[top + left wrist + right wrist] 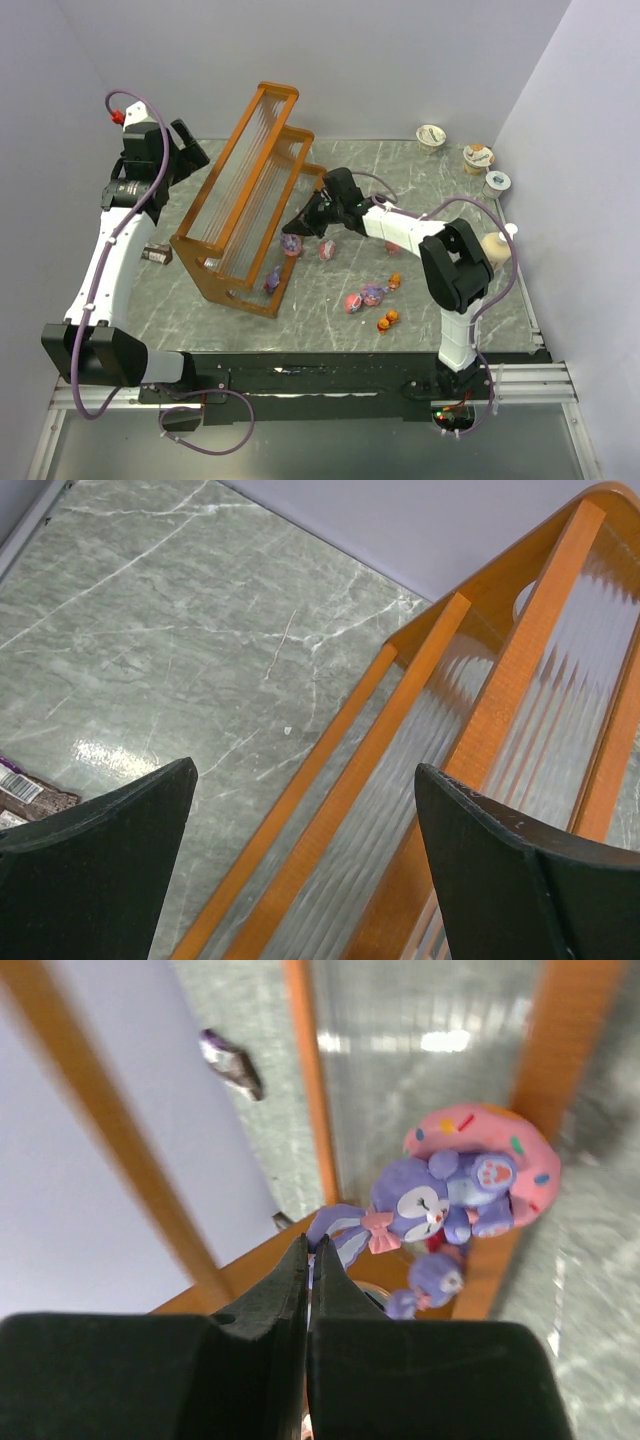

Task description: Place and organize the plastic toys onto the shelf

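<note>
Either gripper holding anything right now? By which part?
Right gripper pinches the purple bunny toy by the tip of its long ear. Left gripper is open, holding nothing.

Bright, even light from above fills the top view, with soft shadows beside the shelf [248, 190]. In the left wrist view, white glare lies on the table [200, 630] at lower left. The right wrist view is blurred, sharpest on the purple toy [425, 1200].

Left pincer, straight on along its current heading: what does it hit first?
Most likely the shelf: the open left pincer aims at its orange rails and ribbed tiers. Depth is unclear, so which rail comes first is uncertain.
</note>
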Controlling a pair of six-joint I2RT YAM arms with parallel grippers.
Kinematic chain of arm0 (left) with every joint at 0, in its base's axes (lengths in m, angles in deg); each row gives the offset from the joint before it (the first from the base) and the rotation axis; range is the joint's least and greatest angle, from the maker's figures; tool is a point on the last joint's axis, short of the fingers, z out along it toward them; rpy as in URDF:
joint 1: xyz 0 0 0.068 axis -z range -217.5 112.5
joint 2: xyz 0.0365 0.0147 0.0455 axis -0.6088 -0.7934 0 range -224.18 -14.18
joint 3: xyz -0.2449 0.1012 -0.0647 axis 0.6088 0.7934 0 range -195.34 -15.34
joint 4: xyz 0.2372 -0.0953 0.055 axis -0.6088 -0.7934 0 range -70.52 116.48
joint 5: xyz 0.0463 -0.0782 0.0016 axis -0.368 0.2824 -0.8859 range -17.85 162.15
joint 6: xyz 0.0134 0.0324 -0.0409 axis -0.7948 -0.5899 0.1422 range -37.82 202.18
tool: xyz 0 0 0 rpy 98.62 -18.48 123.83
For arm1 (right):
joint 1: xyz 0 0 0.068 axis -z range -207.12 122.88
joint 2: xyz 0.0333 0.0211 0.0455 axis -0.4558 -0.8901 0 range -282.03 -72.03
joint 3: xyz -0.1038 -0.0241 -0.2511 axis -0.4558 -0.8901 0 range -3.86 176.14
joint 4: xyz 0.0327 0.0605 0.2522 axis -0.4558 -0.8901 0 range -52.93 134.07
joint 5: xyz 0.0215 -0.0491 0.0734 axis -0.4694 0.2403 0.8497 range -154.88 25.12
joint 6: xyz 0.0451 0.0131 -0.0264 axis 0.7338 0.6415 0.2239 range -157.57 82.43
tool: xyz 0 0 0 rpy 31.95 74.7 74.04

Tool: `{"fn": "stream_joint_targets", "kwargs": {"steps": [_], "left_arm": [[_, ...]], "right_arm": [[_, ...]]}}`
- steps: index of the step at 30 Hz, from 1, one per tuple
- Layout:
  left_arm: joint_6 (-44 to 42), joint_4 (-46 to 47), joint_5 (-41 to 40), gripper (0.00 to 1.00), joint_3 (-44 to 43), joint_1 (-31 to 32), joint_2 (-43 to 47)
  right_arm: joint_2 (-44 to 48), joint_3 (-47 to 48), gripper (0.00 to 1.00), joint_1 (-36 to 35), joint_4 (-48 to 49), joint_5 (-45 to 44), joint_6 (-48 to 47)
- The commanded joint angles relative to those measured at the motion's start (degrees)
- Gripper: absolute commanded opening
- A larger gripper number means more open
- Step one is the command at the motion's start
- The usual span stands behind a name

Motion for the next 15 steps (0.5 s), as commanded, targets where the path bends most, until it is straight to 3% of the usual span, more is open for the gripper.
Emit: {"fn": "stream_joint_targets", "kwargs": {"steps": [1,15], "left_arm": [[0.2,0.1,1.2,0.96,-2.9,-0.3,-0.2],[-0.1,0.2,0.4,0.96,-3.1,-0.3,-0.2]], "right_arm": [[5.5,-1.1,0.00,0.7,13.5,1.7,0.1],[2.7,-2.0,0.00,1.5,17.2,2.1,2.3]]}}
